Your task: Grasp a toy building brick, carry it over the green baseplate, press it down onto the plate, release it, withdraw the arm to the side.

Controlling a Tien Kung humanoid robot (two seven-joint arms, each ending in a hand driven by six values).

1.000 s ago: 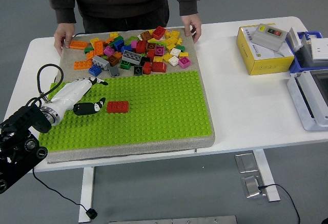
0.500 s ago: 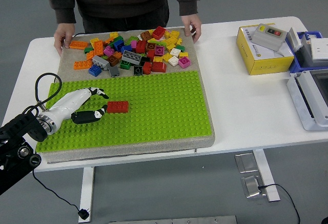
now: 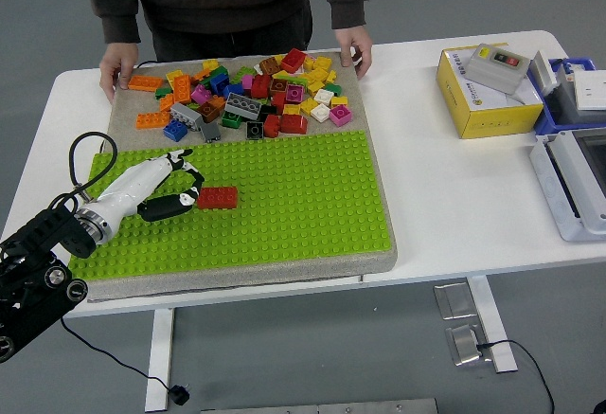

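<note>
Resting over the left part of the green baseplate (image 3: 284, 196), the left hand (image 3: 170, 191) lies low on the studs with its fingers (image 3: 180, 199) curled toward the red brick (image 3: 218, 197). The fingertips reach the brick's left end, but contact cannot be confirmed from the head view; the brick sits flat on the plate, so the hand is judged released, holding nothing. The right hand is not in view.

Handling judgement: the brick is a small, rigid plastic part, light, with smooth slippery side walls and a studded top. Take hold across the 2 long side walls, not on the studs. Press straight down on the top face to seat it; a tilted press risks a partial seat on one edge.

Appearance: the brick is red, rectangular, low, roughly twice as long as wide, with its long axis running left to right. It sits apart from all other bricks.

Beyond it, a mixed pile of loose bricks (image 3: 246, 97) in orange, blue, pink, yellow, grey and red covers the grey mat (image 3: 379, 258) at the far edge of the plate. A person stands at the far side of the bench (image 3: 454, 206), 1 hand (image 3: 118, 65) on each far corner of the mat.
</note>
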